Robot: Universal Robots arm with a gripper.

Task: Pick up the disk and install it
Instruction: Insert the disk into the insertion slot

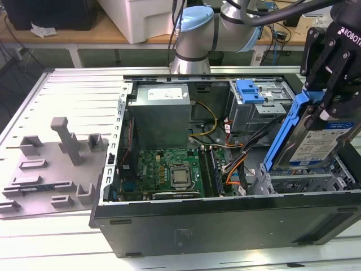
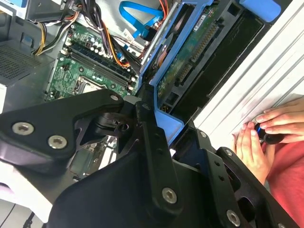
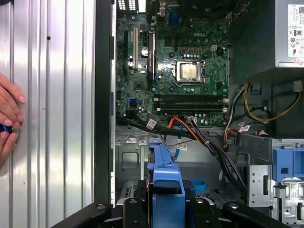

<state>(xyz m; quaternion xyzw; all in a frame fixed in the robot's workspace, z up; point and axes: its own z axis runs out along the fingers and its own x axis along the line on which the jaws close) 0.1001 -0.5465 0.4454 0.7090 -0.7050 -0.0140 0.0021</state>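
In the exterior view the pincer point(image 1: 331, 107) is pinching the disk point(image 1: 313, 138). The disk hangs tilted beneath it, label face outward, with a blue rail along its edge. Directly under the pincer and its load is the metal drive cage point(image 1: 299, 183), at a corner of the open computer case point(image 1: 225, 226). By my reading the pick-up is done and the install is left: the disk is above the cage, not seated in it. I cannot tell whether its lower edge touches the metal. The grey fixture tray point(image 1: 51, 169) lies well apart from the pincer, beyond the far side of the case.

In the second wrist view the pincer point(image 2: 159, 118) has its black links wrapped around the blue rail. The disk point(image 2: 190, 57) reaches out past the fingertips and shows its green circuit-board underside. A person's hands point(image 2: 259, 135) rest on the ribbed table point(image 2: 285, 61), off to one side of the pincer and outside the case.

In the first wrist view the disk point(image 3: 166, 175) appears edge-on as a blue strip, clamped in the pincer point(image 3: 164, 209). Past its tip run the cables point(image 3: 190, 130), with the motherboard point(image 3: 175, 71) beyond them.
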